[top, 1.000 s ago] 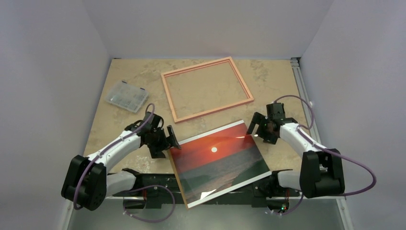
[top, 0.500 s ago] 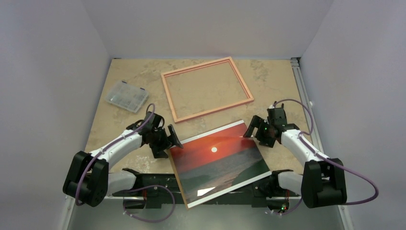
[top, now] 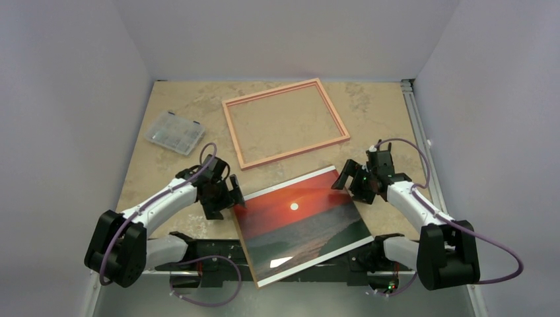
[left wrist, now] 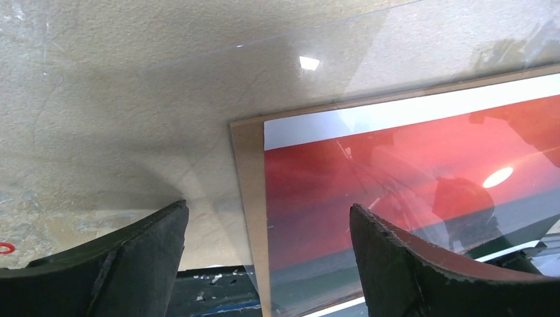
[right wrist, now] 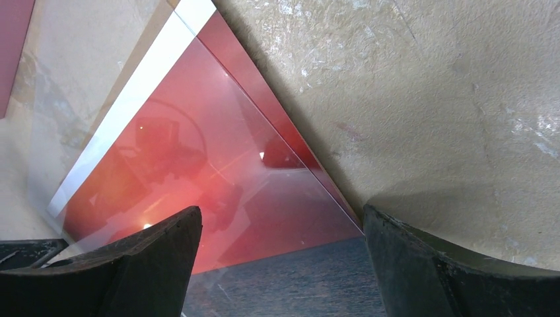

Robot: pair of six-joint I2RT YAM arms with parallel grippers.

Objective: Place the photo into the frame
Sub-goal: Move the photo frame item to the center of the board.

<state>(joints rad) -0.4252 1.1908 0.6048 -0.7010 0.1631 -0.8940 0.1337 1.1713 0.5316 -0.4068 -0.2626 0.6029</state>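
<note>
Both my jaws stand wide apart and hold nothing. One corner of the photo (top: pixel 300 221) lies between the fingers of my left gripper (top: pixel 228 197) (a brown board (left wrist: pixel 249 191) under it, a clear sheet (left wrist: pixel 370 59) skewed over it), and the photo's right edge lies between those of my right gripper (top: pixel 350 179). The frame (top: pixel 231 135) lies flat beyond both grippers, apart from the photo.

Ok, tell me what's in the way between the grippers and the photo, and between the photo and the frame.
A clear pane appears to lie skewed over most of the photo, in front of the open left gripper and right gripper. Between photo and frame nothing visible stands.
</note>
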